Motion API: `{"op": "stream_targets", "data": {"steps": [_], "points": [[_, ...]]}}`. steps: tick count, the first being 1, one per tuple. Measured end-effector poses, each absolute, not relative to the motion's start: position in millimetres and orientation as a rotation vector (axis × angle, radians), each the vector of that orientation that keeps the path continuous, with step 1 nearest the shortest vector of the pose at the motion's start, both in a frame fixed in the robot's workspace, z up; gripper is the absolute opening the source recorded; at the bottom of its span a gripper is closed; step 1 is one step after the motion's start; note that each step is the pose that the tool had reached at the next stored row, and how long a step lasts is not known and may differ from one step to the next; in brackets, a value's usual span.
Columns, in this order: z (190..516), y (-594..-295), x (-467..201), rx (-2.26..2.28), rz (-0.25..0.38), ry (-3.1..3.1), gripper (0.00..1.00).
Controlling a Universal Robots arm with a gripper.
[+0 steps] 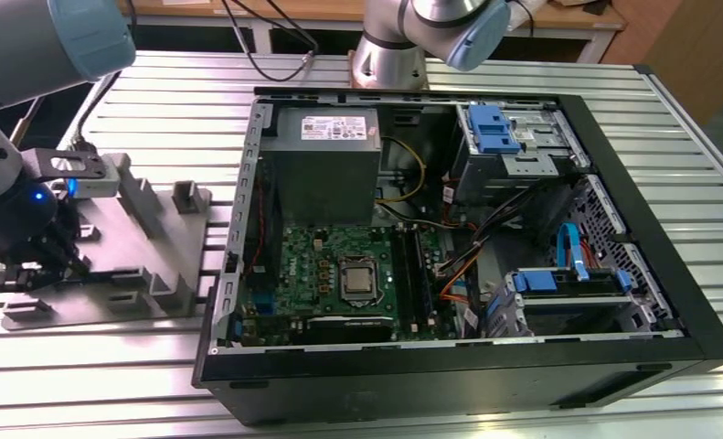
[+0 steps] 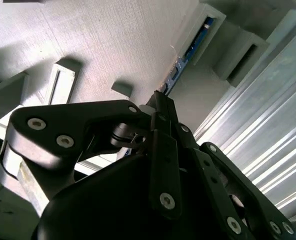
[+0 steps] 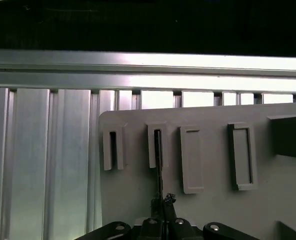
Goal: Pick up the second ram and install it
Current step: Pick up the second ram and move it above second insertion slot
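Pincer [image 2: 157, 102] first: it is drawn together on the thin edge of the second ram [image 2: 190, 50]. In both wrist views the ram runs straight out from between the tips into a narrow slot of the grey holder [image 3: 213, 165]. I judge the pincer clenched on the stick, though the exact contact is hidden by its own dark body. The stick stands on edge in that slot, so the lift out has not begun (the neighbouring slot [image 3: 113, 150] of the holder is bare).

In the exterior view the arm [image 1: 7, 183] hangs low over the holder at the exterior view's left. The holder rests on the slatted metal surface [image 1: 459, 73], just beside the open computer case [image 1: 653, 302] and outside it. Inside the case lies the green motherboard [image 1: 318, 261], with the long black memory slots [image 1: 416, 274] next to the processor [image 1: 358, 279]. Whether one of those slots carries a stick I cannot tell.

As to progress, the reach and the closing look done. Raising the stick clear of the holder, carrying it to the case, lining it up over a slot and pressing it home all remain. By my reckoning the task is in its early part, at the grasp, with the installing wholly ahead.
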State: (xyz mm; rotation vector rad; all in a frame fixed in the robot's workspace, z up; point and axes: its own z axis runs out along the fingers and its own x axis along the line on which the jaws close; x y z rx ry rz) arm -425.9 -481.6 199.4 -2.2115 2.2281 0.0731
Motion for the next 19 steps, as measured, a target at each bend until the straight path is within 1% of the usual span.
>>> {"op": "stream_targets", "data": {"steps": [19], "points": [[202.7,-481.5,-425.8,-2.209,0.073,2.23,0.12]]}}
